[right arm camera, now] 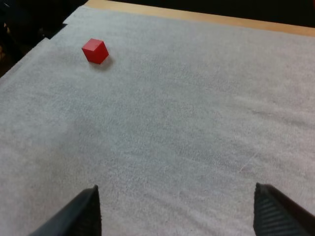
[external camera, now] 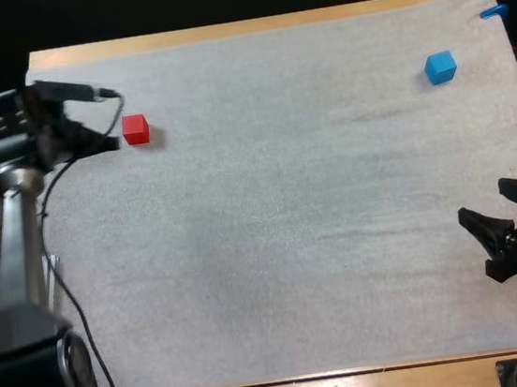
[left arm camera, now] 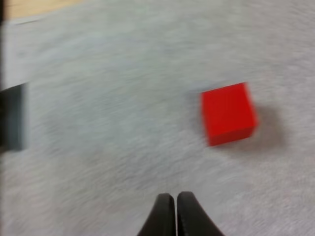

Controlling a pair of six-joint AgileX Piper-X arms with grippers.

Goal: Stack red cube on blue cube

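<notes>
Red cube beside clenched left gripper; blue cube far off; right gripper splayed, base cropped.

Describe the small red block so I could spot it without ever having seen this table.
Start at the wooden table and its white mat. Go to the mat's far left corner, as seen from behind the arms, where the red cube sits flat close to the left gripper. It is the only red thing on the mat; the blue cube sits at the far right.
</notes>
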